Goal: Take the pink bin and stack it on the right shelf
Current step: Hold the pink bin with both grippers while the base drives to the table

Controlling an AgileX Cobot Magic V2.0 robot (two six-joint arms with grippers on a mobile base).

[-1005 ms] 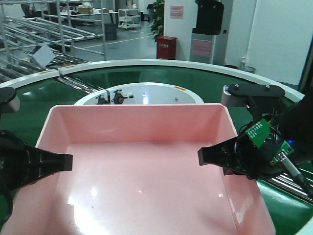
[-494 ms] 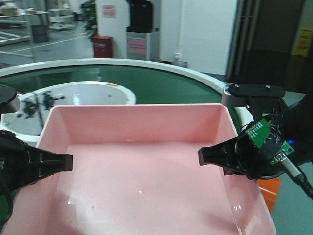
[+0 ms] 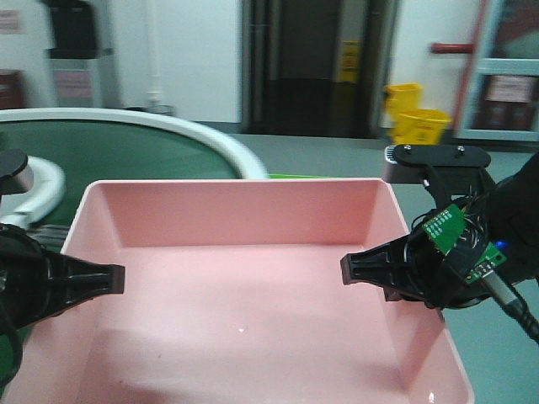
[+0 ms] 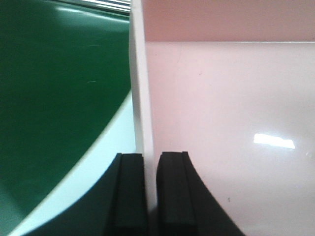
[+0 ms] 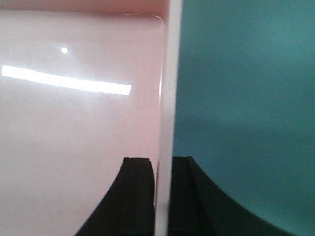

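The pink bin [image 3: 244, 295] fills the lower front view, held up between my two arms and empty inside. My left gripper [image 3: 105, 278] is shut on the bin's left wall. In the left wrist view the pale rim [image 4: 140, 98] runs between the two black fingers [image 4: 172, 191], one inside and one outside. My right gripper [image 3: 358, 268] is shut on the bin's right wall. The right wrist view shows the rim [image 5: 170, 98] pinched between its fingers [image 5: 138, 196]. The right shelf is out of view.
The green conveyor belt [image 3: 109, 151] with its white edge curves behind the bin at the left. Beyond lie grey floor, a dark doorway [image 3: 320, 67] and yellow containers [image 3: 417, 114] at the back right.
The background has swept leftward behind the bin: the belt now lies at the left, and a doorway and yellow containers have come into sight. Both grippers keep the same hold on the bin.
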